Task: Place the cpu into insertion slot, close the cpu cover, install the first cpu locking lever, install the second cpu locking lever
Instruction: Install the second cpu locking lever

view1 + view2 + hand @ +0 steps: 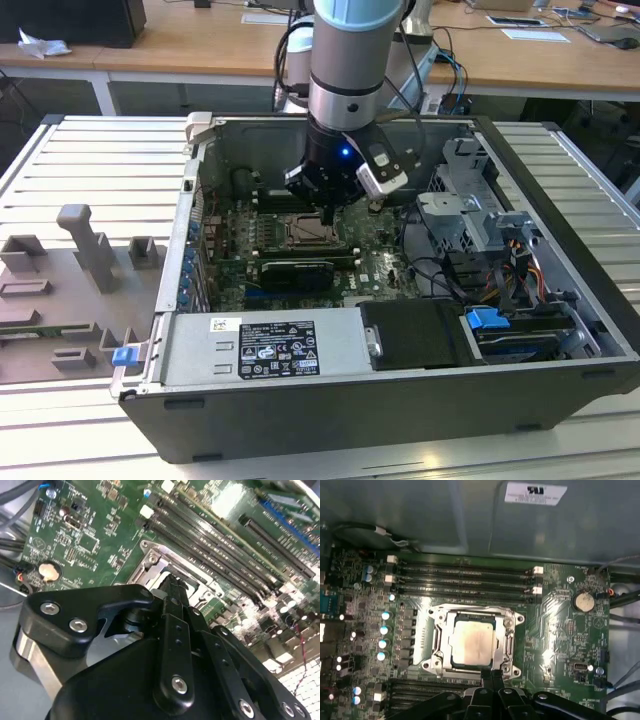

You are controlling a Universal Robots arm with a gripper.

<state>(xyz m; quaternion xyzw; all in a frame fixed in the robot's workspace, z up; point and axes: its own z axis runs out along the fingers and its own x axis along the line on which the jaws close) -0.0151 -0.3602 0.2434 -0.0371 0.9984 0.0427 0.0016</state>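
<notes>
Here the cpu [472, 642] sits socketed, apparently just beside the tool [492, 676].

A ribbed pale metal table [80, 165] carries everything. On it lies an open dark computer case [560, 230], set on its side with the interior facing up, taking most of the table's middle and the exterior view's right. Toward the exterior view's left, just beside the case, a flat grey fixture plate [60, 320] with raised blocks lies on the same surface. A small blue clip [124, 355] sits at the case's near corner.
</notes>
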